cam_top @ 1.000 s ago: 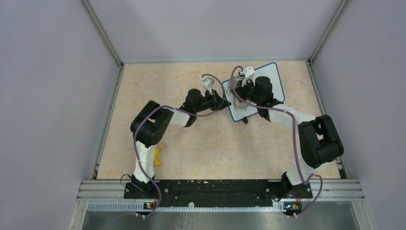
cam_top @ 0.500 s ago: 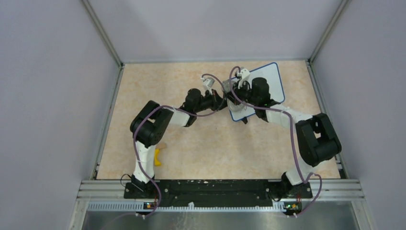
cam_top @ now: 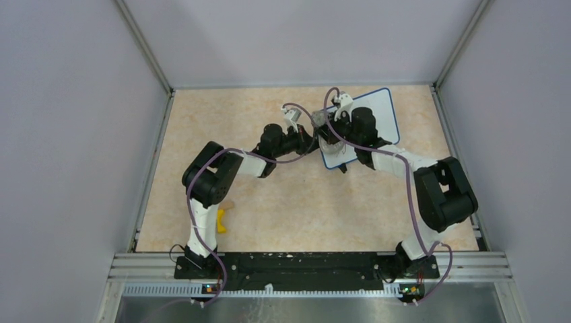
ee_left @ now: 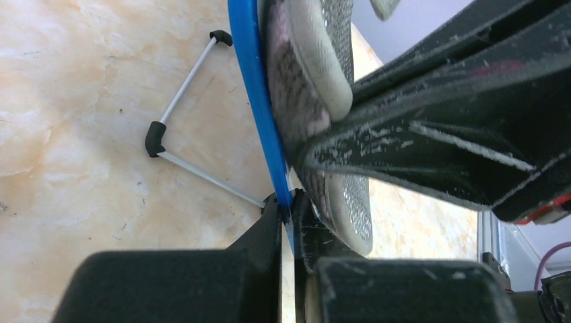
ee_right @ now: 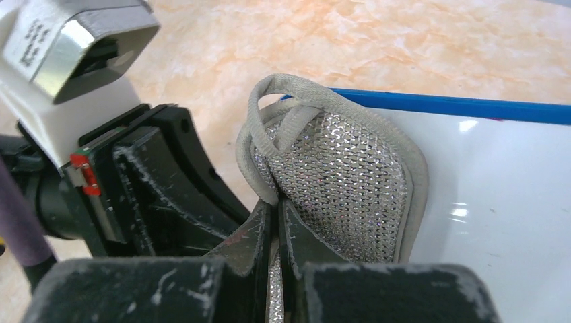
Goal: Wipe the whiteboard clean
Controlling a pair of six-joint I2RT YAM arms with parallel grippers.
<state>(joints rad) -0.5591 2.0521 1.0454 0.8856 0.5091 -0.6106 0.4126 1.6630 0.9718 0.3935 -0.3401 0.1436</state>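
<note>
Right wrist view: right gripper [ee_right: 276, 225] pinches the pad [ee_right: 337, 178] on the whiteboard [ee_right: 498, 202] beside the left gripper [ee_left: 291, 212] clamping its rim [ee_left: 250, 87], which stretches rightward.

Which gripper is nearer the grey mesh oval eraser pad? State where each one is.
Right. The right gripper is shut on the grey mesh oval eraser pad; the left gripper clamps the blue rim of the small white whiteboard, just beside the pad.

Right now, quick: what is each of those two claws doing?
Left gripper: shut on the whiteboard rim.
Right gripper: shut on the eraser pad.
</note>
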